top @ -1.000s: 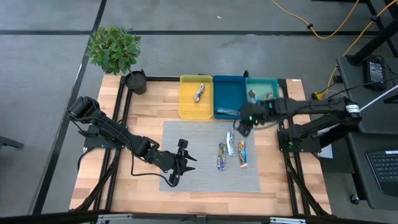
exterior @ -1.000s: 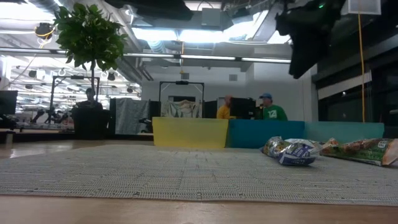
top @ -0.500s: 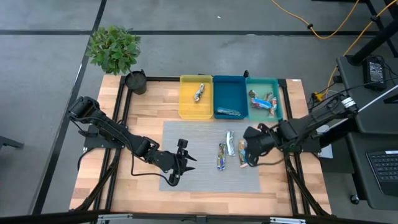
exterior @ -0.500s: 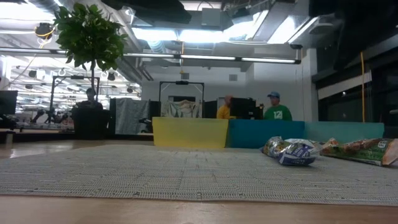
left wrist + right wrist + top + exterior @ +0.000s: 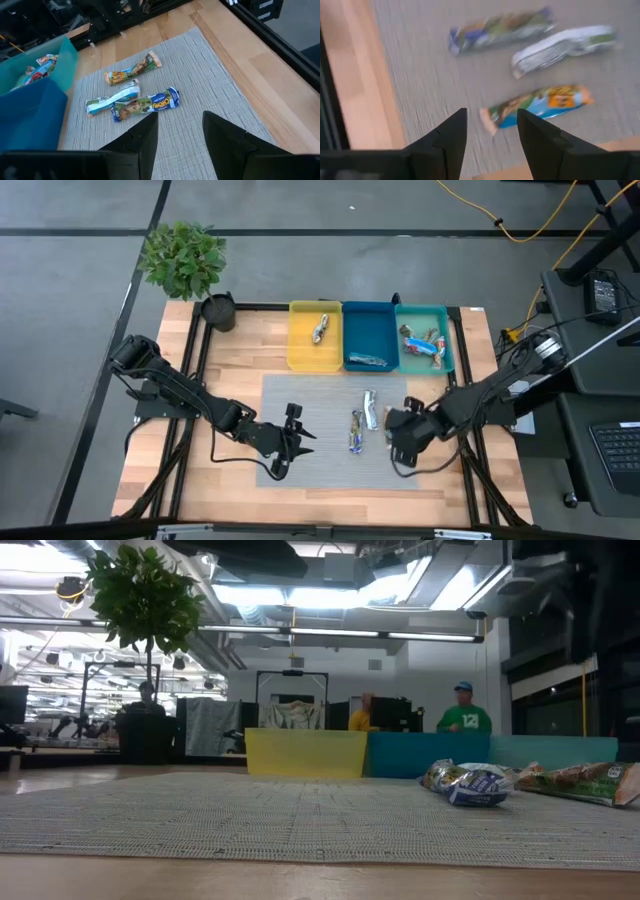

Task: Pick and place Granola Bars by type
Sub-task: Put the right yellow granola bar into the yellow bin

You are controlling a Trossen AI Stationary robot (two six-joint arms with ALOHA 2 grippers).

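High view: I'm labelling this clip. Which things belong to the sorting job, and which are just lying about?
Job:
three granola bars on the mat
yellow tray
blue tray
teal tray
right gripper, open above the orange bar

Lying about:
potted plant
black cup

from overhead the right end effector (image 5: 400, 442) sits right over the orange-ended bar (image 5: 537, 106), so that bar is basically hidden in that view. the right wrist picture is smeared with motion, so the wrapper print on the silver bar (image 5: 565, 45) and the blue-ended bar (image 5: 497, 28) can't be read. in the low view the green-wrapped bar (image 5: 580, 782) runs off the picture's edge, and the blue-white bar (image 5: 470, 783) covers whatever lies behind it. the trays' insides aren't visible from there, only the tray (image 5: 305, 754) walls. in the left wrist view the teal tray (image 5: 47, 62) is cut off, its bars too small to sort out.
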